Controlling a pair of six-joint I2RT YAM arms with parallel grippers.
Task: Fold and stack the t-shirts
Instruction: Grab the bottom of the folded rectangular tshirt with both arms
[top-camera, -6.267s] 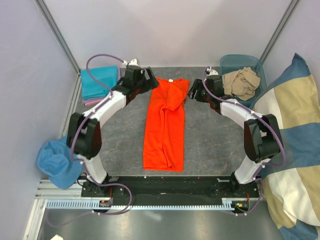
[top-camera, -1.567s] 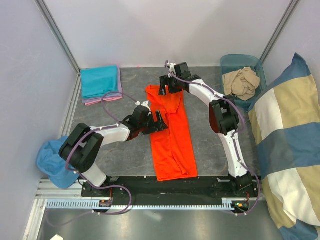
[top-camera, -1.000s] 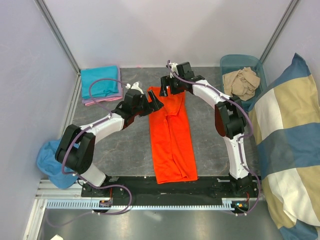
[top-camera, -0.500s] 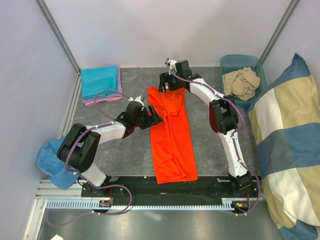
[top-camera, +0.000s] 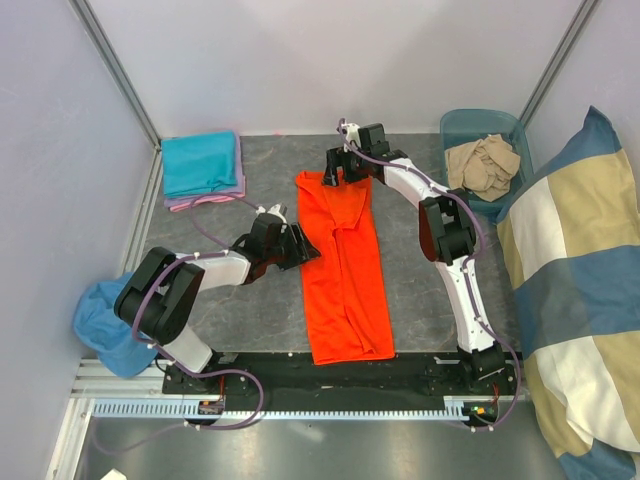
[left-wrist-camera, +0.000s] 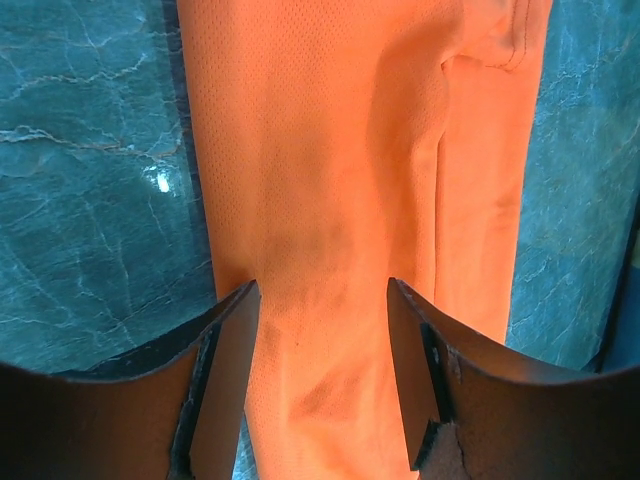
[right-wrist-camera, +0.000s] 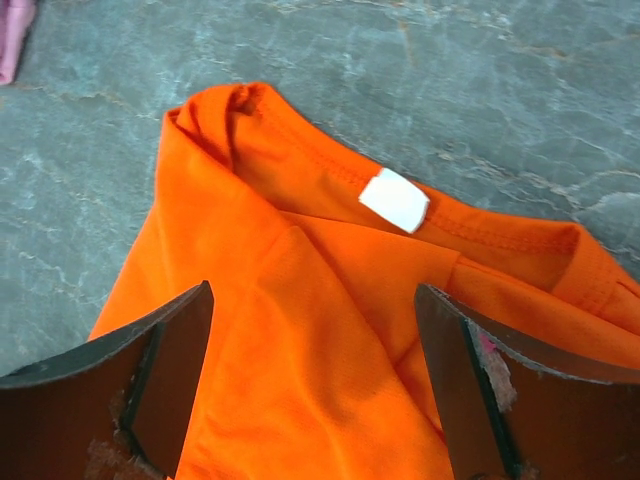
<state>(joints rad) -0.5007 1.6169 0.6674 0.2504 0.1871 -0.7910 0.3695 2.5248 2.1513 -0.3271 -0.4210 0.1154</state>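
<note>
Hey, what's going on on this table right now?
Two robot arms are working on the orange t-shirt, which lies folded into a long strip in the middle. The left gripper is open over its left edge, the right gripper open over the collar end; neither grips cloth. A folded teal t-shirt sits on a pink one at far left; a crumpled beige t-shirt waits in the bin.

No legible text, brand, number or sign in any view. One label only: a small white tag (right-wrist-camera: 394, 200) sewn inside the collar of the orange t-shirt (right-wrist-camera: 300, 340), upper centre of the right wrist view. Its face shows blank, with no print discernible.
</note>
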